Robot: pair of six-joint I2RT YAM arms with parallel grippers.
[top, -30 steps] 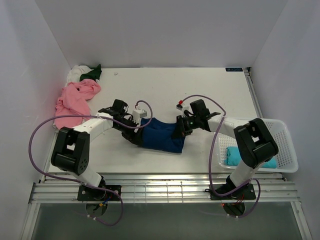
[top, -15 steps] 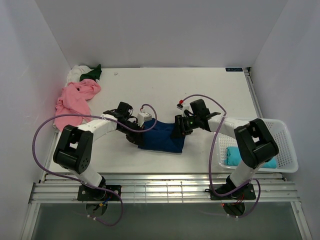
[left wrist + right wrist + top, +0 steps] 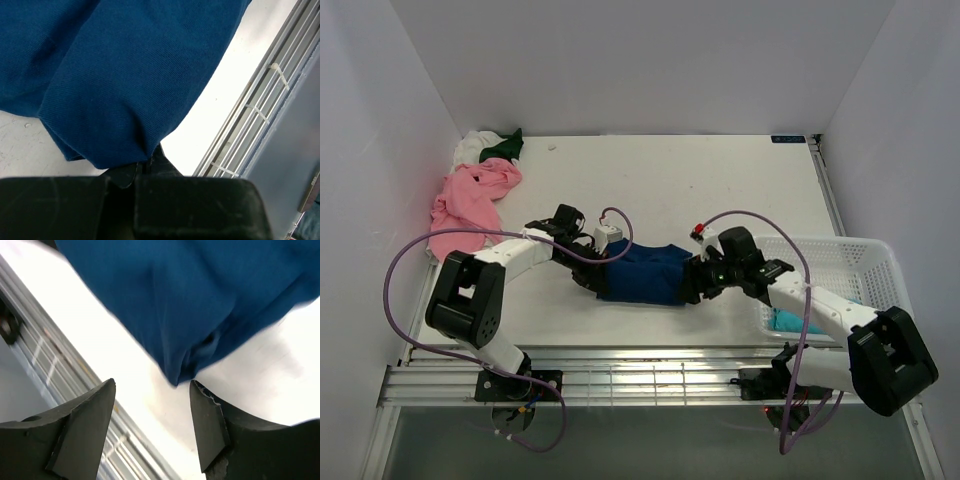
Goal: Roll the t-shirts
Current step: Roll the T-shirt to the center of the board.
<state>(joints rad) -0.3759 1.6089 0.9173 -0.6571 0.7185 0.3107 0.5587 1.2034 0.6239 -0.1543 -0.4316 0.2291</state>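
The left hand [image 3: 592,272] [image 3: 145,165] is closed tight. It pinches a fold at the left end of the blue t-shirt [image 3: 645,272] [image 3: 125,75]. In the left wrist view the blue cloth hangs right down onto the black fingers [image 3: 162,161], and you can see no gap between them.

The right hand [image 3: 692,283] [image 3: 152,386] is wide open and holds nothing. Its two dark fingers [image 3: 85,425] stand far apart. The right end of the blue t-shirt [image 3: 200,290] lies just in front of them, with its tip close to the gap.

The blue t-shirt lies bunched up in a long lump between the two hands, in the near middle of the white worktop [image 3: 700,180].

A white basket [image 3: 880,250] sits on the right side, next to the right arm. A teal t-shirt [image 3: 785,320] lies inside it.

Far off on the left edge lies a pink t-shirt [image 3: 470,200]. Behind it, in the back left corner, a white t-shirt [image 3: 470,148] and a dark green t-shirt [image 3: 504,148] lie in a heap, touching each other.
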